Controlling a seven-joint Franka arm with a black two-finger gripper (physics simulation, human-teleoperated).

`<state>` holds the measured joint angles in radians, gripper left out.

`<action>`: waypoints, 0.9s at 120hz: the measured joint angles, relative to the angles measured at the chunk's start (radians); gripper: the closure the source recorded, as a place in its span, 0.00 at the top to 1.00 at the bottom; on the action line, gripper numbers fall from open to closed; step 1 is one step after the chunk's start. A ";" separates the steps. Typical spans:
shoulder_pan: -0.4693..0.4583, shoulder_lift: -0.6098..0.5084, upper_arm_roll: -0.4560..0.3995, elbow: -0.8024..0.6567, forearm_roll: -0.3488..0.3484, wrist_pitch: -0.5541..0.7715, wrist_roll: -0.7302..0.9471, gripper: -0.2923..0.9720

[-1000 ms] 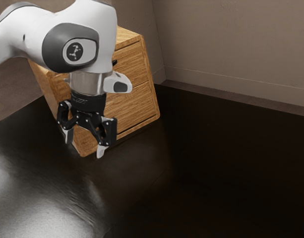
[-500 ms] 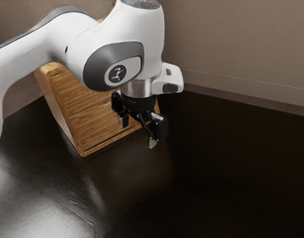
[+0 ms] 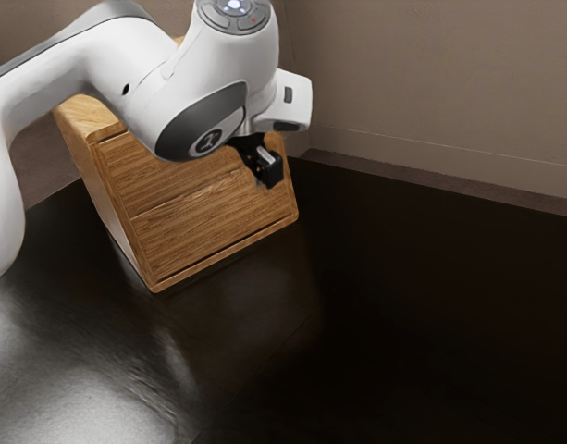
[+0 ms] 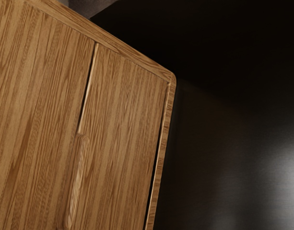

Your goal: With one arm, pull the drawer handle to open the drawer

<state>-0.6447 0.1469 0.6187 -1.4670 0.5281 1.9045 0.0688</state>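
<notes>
Handle (image 4: 76, 184) close ahead of your gripper (image 3: 266, 166), on cabinet (image 3: 200, 217) front; can't tell if gripper's spread or closed. Dark table (image 3: 403, 324) beyond.

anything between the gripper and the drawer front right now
Nothing visible. In the exterior view the gripper sits close in front of the wooden drawer front; the wrist view shows bare wood and its handle just ahead.

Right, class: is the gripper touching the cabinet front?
Cannot tell. In the exterior view the gripper overlaps the cabinet front, with neither contact nor gap plain there.
</notes>
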 joint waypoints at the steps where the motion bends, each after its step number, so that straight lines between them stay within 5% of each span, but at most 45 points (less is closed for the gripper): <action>1: 0.001 0.000 -0.001 0.000 0.000 0.001 0.002 0.77; 6: 0.067 0.000 -0.063 0.000 0.001 0.008 0.012 0.77; 21: 0.458 -0.012 -0.444 -0.004 0.009 0.021 0.041 0.77; 29: 0.552 -0.019 -0.529 -0.002 0.017 0.025 0.055 0.77; 108: 0.683 0.109 -0.556 0.179 0.042 0.035 0.176 0.77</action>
<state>0.0381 0.2564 0.0622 -1.2879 0.5701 1.9399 0.2446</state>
